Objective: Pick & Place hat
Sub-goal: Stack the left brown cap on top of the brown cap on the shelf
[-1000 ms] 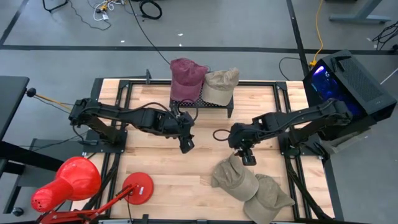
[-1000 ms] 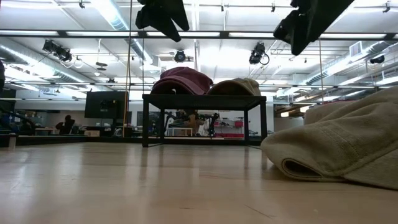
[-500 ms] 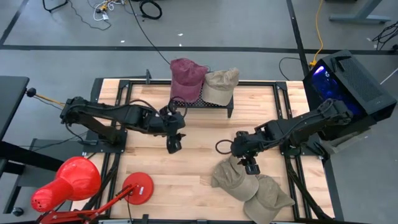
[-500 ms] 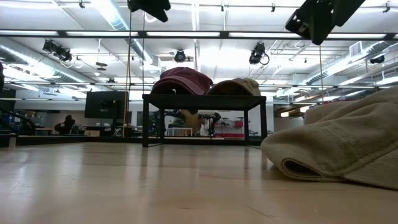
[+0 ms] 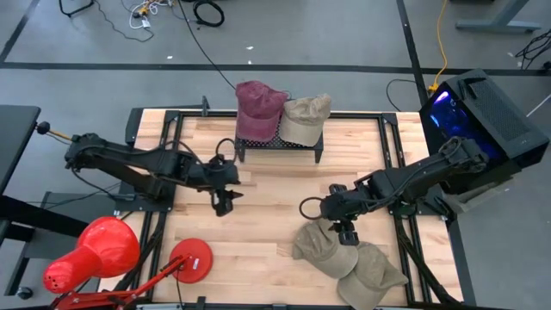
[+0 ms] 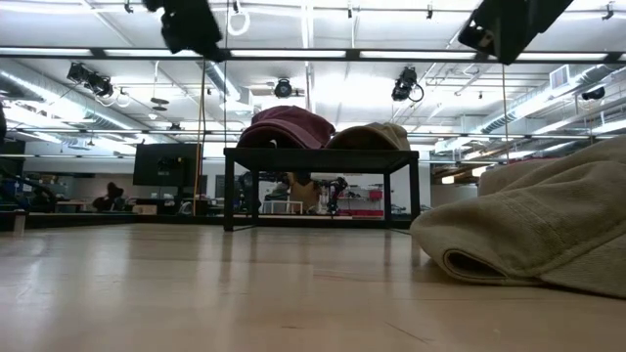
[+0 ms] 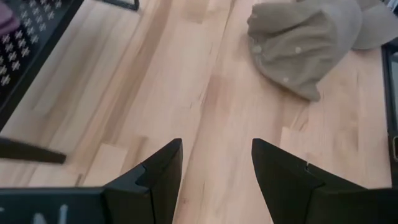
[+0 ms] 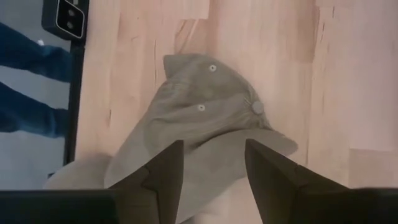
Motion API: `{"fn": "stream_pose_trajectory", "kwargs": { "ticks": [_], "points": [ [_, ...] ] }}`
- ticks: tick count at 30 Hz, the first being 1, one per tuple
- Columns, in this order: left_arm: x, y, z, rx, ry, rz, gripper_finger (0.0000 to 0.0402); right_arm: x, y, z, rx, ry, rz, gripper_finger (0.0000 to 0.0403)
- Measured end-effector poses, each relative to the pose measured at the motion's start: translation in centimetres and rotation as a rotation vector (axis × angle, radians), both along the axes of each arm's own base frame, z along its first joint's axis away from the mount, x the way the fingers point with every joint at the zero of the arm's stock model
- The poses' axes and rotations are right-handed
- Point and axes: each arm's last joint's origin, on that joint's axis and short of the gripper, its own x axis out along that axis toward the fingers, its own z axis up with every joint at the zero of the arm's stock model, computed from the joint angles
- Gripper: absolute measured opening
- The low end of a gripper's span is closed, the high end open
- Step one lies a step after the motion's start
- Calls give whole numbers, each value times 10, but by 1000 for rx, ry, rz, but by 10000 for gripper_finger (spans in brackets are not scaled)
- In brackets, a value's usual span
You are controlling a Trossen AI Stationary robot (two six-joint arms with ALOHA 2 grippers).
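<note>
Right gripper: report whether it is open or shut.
Open. The right wrist view shows the right gripper with its two fingers spread apart over the khaki hat, a clear gap between them, nothing clamped.

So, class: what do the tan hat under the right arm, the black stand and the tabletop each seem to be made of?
Tan hat: soft matte fabric, likely cotton; it creases, with stitched eyelets. Black stand: probably painted metal, its top perforated. Tabletop: light wood planks with visible grain.
</note>
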Motion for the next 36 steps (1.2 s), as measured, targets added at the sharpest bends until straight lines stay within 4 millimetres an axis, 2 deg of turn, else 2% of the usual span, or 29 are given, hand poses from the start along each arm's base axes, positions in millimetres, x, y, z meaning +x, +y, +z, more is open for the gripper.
{"fn": "stream_pose_trajectory", "kwargs": {
  "ticks": [4,10,23,30,36],
  "points": [
    [-15,3,-5,-1,-2,0,199,0,2,1,40,5,4,171],
    [-25,5,2,0,-41,-1,199,3,5,3,106,-14,1,171],
    [-31,7,-1,47,21,-10,199,6,6,6,161,-22,-30,171],
    [-33,8,-3,52,49,-10,199,10,8,23,167,-78,-37,166],
    [-34,8,-2,52,50,-11,199,25,16,31,180,-71,-19,141]
  ]
}}
